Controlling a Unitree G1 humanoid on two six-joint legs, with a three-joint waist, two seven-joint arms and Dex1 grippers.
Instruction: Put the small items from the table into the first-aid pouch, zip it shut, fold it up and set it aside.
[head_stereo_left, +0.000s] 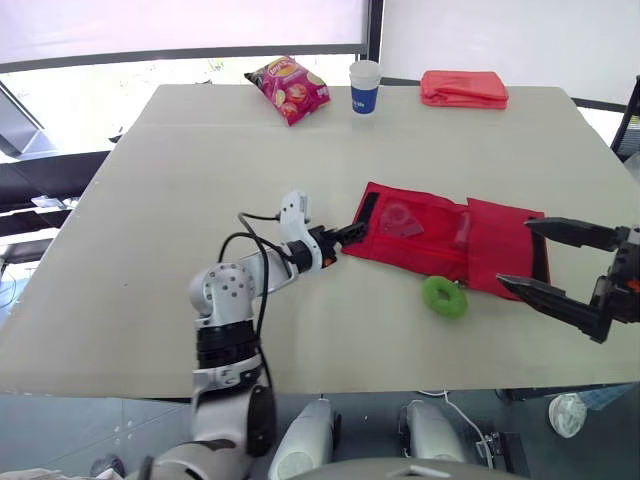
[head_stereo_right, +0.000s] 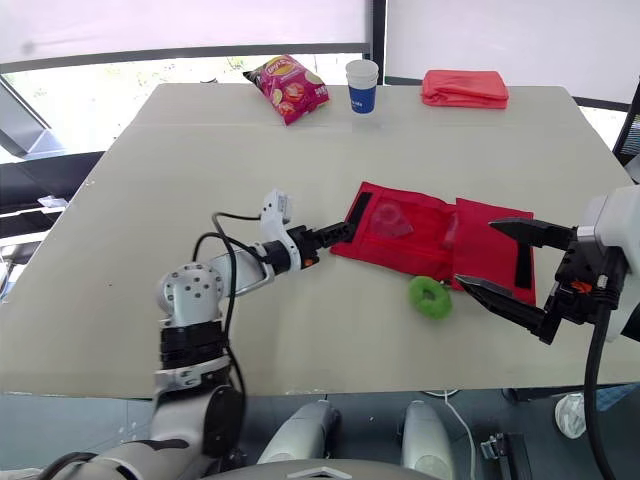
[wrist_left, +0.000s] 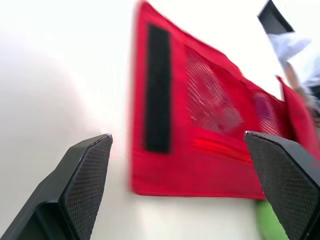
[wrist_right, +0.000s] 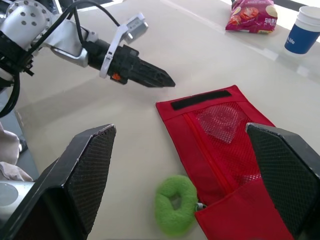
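The pale bench (head_stereo_left: 180, 180) is carrying all items. At the far edge on the left, a red snack bag (head_stereo_left: 288, 88) is lying flat. Nearer the robot, the left gripper (head_stereo_left: 345, 237) is hovering low over the bench with its fingers (wrist_left: 85, 190) spread apart and gripping nothing. Its tips are pointing at the left end of the first-aid pouch (head_stereo_left: 430, 240) and are sitting just beside it. At the far edge, a blue-and-white paper cup (head_stereo_left: 365, 87) is standing upright to the right of the snack bag. The first-aid pouch is lying unfolded and flat at the middle of the bench. Its black strip (head_stereo_left: 365, 210) is running along its left end, and a pale item is showing through its mesh pocket (head_stereo_left: 400, 220). A green ring (head_stereo_left: 444, 297) is lying on the bench just beside the near edge of the pouch, outside it. A folded red cloth (head_stereo_left: 464, 88) is resting at the far edge, right of the cup. The right gripper (head_stereo_left: 514, 254) is hovering at the right end of the pouch with its fingers spread wide, holding nothing.
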